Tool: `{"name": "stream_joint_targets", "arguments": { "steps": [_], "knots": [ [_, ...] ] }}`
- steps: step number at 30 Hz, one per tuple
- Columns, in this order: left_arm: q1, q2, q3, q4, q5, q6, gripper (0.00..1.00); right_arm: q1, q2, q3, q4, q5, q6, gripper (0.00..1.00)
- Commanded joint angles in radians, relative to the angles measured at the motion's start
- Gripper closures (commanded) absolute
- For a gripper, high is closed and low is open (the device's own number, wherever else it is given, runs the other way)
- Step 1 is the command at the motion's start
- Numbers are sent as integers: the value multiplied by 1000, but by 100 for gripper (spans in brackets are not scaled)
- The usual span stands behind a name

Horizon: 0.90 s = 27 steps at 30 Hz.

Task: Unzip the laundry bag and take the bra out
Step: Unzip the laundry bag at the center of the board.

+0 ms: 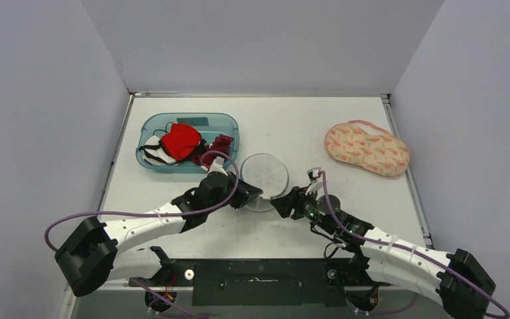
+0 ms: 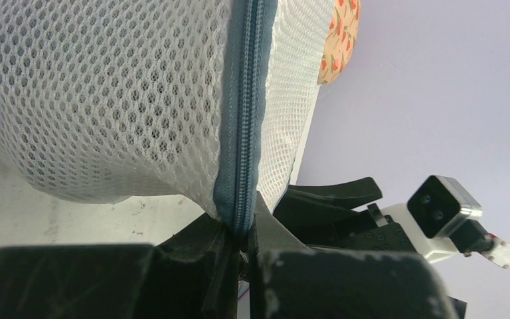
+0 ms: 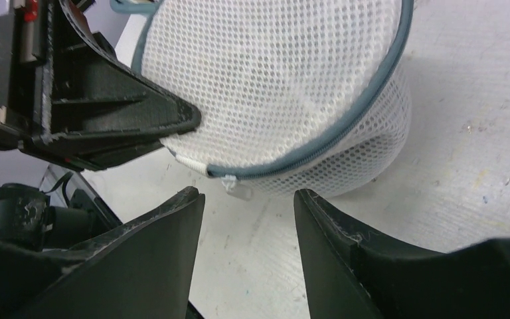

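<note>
The unzipping step is in hand, and the zip looks closed along all of it that shows. The laundry bag (image 1: 265,171), a round white mesh pouch, sits mid-table between the two arms. The left gripper (image 2: 242,236) is clenched on the bag's near-left edge, pinching the grey zipper (image 2: 242,113) seam to anchor it. The right gripper (image 3: 247,194) has its jaws apart and grasps nothing, with the small pull tab (image 3: 238,190) just ahead of its tips. By my judgement, the next move calls for nipping that tab squarely and drawing it along the curved track while the left holds firm. No bra shows through the mesh. A peach flower-printed padded piece (image 1: 366,149) lies far right, and a teal bin (image 1: 147,126) of garments far left. No brand, label or writing is legible.
</note>
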Motion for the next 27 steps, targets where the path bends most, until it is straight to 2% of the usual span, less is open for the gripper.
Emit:
{"name": "stream_joint_targets", "arguments": {
  "steps": [1, 12, 18, 27],
  "knots": [
    [5, -27, 49, 1, -16, 5, 100, 33, 13, 78, 13, 121, -81, 48],
    [5, -24, 62, -10, -29, 6, 100, 155, 91, 183, -96, 273, -202, 57],
    [5, -23, 59, -10, -30, 7, 100, 159, 60, 156, -112, 291, -186, 60],
    [3, -25, 52, 6, -30, 7, 100, 159, 82, 165, -128, 293, -187, 72]
  ]
}}
